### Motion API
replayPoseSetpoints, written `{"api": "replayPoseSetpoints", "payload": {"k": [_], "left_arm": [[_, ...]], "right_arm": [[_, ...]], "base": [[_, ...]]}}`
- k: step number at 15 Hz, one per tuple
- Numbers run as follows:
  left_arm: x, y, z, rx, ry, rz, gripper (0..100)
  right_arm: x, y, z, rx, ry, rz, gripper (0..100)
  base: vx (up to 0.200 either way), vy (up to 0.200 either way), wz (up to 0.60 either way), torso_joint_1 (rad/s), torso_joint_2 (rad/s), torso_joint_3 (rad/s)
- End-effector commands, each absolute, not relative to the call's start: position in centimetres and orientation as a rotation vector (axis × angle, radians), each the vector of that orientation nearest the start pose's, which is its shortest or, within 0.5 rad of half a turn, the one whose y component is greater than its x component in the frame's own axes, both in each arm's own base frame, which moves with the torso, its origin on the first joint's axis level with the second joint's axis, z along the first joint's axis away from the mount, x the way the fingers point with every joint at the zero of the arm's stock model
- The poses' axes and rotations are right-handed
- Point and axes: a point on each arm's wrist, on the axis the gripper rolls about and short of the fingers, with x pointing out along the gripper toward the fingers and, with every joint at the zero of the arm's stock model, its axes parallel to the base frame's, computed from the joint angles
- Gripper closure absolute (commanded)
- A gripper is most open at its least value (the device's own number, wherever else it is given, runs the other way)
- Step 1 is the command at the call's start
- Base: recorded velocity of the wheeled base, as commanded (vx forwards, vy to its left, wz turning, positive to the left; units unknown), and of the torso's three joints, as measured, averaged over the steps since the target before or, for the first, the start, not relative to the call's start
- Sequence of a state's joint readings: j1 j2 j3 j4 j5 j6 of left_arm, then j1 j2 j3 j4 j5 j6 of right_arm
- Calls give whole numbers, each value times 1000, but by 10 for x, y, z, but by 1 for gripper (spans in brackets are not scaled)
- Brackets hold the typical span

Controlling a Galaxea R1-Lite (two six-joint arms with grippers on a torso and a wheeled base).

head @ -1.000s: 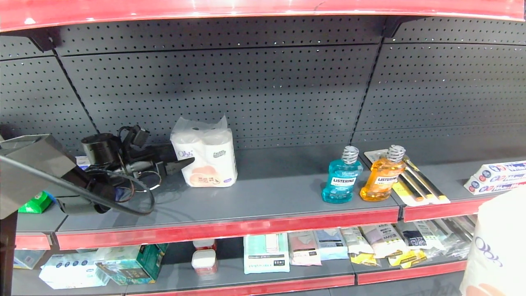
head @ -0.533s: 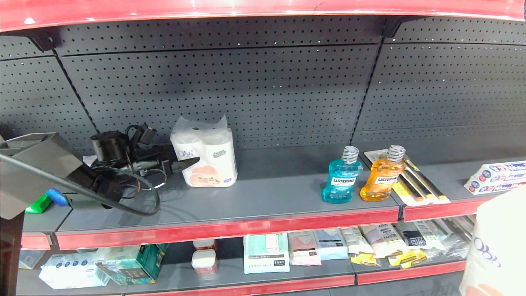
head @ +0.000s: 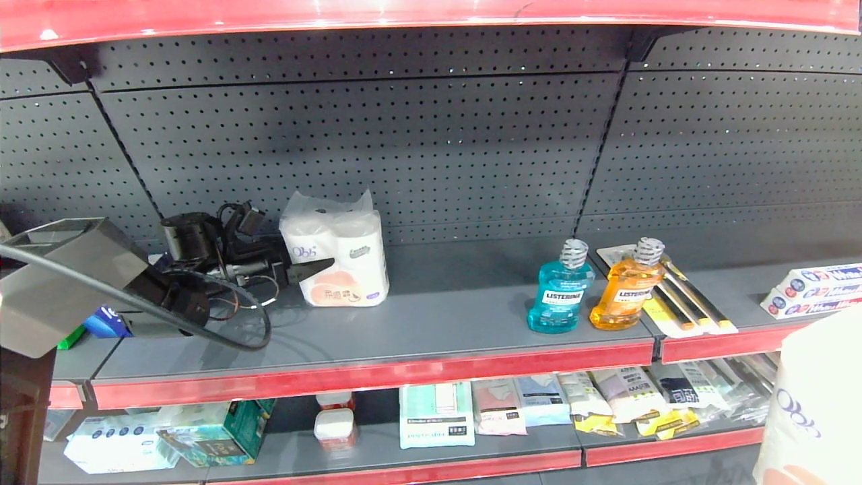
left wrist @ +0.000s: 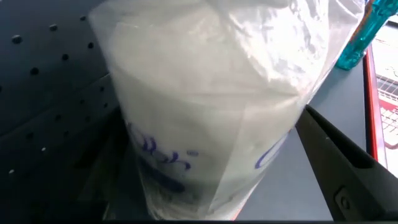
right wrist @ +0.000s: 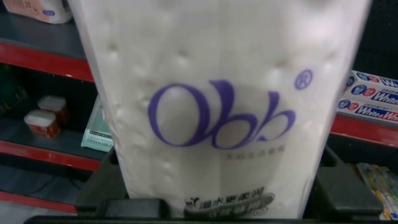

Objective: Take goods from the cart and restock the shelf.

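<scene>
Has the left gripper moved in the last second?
Yes. The left gripper slid rightward over the shelf, further alongside the paper pack, which stayed put.

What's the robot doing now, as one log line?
left gripper: open around shelved toilet-roll pack | right gripper: holding second toilet-roll pack

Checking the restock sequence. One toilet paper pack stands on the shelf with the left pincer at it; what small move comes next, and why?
Probably move the left pincer a little further around the toilet paper pack and close it: the pack stands upright on the shelf, and the left pincer, still open, has been moving in around it.
</scene>
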State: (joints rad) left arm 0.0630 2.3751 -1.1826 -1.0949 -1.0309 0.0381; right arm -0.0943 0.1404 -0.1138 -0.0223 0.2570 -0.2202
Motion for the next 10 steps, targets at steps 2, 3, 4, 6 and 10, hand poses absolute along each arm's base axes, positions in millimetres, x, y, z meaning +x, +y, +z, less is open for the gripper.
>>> {"api": "replayPoseSetpoints", "payload": {"k": [2, 3, 4, 6, 10], "left_arm": [[446, 6, 62, -16, 64, -975, 0], [448, 3, 63, -12, 59, -981, 0], [448, 3, 64, -9, 51, -982, 0], [450, -1, 66, -3, 41, -984, 0], [451, -4, 65, -7, 48, -968, 0]], "right_arm": [[-18, 8, 113, -220, -14, 158, 100], [-18, 8, 113, -218, -13, 158, 100], [-18, 8, 113, -219, -11, 156, 100], [-18, 8, 112, -219, -11, 156, 100], [-18, 8, 112, -219, -10, 157, 100]], "base": [[0, 0, 0, 0, 0, 0], [0, 0, 0, 0, 0, 0], [0, 0, 0, 0, 0, 0], [0, 0, 0, 0, 0, 0], [0, 0, 0, 0, 0, 0]]}}
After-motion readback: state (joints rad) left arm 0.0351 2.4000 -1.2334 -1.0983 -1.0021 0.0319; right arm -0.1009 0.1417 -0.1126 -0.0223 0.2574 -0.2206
